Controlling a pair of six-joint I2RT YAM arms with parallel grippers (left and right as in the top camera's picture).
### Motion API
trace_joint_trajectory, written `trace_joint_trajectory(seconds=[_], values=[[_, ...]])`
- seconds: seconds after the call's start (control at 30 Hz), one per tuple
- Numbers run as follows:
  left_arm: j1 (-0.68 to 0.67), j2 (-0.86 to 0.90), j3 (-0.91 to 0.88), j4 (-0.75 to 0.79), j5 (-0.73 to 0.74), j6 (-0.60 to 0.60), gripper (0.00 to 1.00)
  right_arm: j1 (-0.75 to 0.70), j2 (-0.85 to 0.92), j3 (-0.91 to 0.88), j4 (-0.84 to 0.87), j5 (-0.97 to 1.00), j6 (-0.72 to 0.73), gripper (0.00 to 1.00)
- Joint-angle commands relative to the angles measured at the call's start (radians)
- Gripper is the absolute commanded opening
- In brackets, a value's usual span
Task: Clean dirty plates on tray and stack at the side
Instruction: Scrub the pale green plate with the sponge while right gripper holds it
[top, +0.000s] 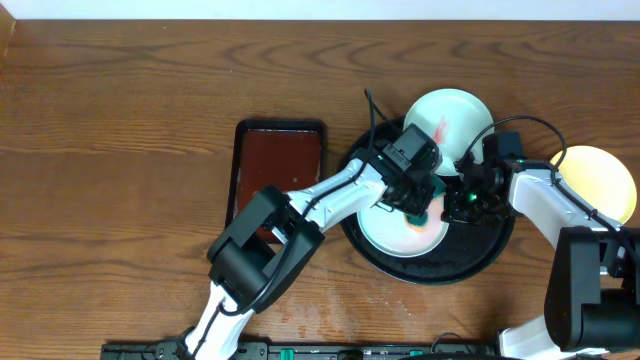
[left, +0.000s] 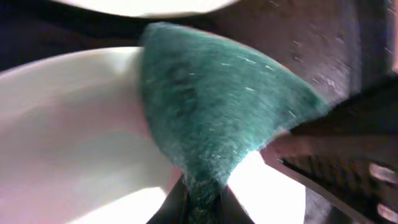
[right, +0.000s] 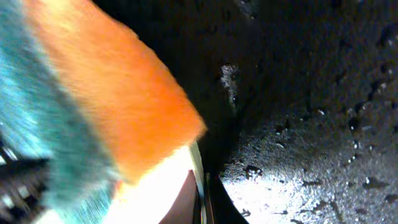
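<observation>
Overhead: wooden tabletop (top: 120, 120) with the large round black tray (top: 485, 255) right of centre; on the tray, a white plate (top: 385, 232) marked with pink smears; left fingers (top: 418, 203) low over that plate, clenched on a green sponge (top: 432, 212) pressed against its surface; right fingers (top: 468, 197) just beside, at the plate's right edge, grip impossible to tell from here; a second white plate (top: 450, 115) with a red streak, overlapping the tray's far rim; a pale yellow plate (top: 600, 180) off the tray, flat on the tabletop to the right, no smear visible; a red-brown rectangular tray (top: 278, 160) to the left, partly under the left arm (top: 330, 195)

Left wrist: green sponge (left: 217, 106) filling the centre, pinched at its lower end between the two fingers (left: 173, 210); beneath it, the white plate (left: 68, 143), blurred; black tray (left: 348, 56) at right

Right wrist: very close and blurred; orange and teal mass of the sponge (right: 93, 93) at left; wet, speckled tray floor (right: 298, 124); white plate edge (right: 161, 193) at the bottom; own fingers not clearly shown, so released or clenched cannot be told

Judged progress: roughly a third done; yellow plate apparently clean and set aside to start the stack; smeared plate mid-scrub; streaked plate not yet wiped; both white plates left to stack
</observation>
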Motion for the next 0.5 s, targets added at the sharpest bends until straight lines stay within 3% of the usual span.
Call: trace_joint_trajectory(seconds=[0.0, 0.2, 0.47], values=[[0.09, 0.048, -0.003, 0.022, -0.354, 0.044, 0.08, 0.007, 0.029, -0.019, -0.008, 0.068, 0.014, 0.01], [0.144, 0.04, 0.036, -0.064, -0.415, 0.047, 0.07, 0.007, 0.029, -0.019, -0.008, 0.068, 0.014, 0.01], [0.146, 0.035, 0.138, -0.441, -0.417, -0.038, 0.07, 0.007, 0.029, -0.019, -0.008, 0.068, 0.014, 0.01]])
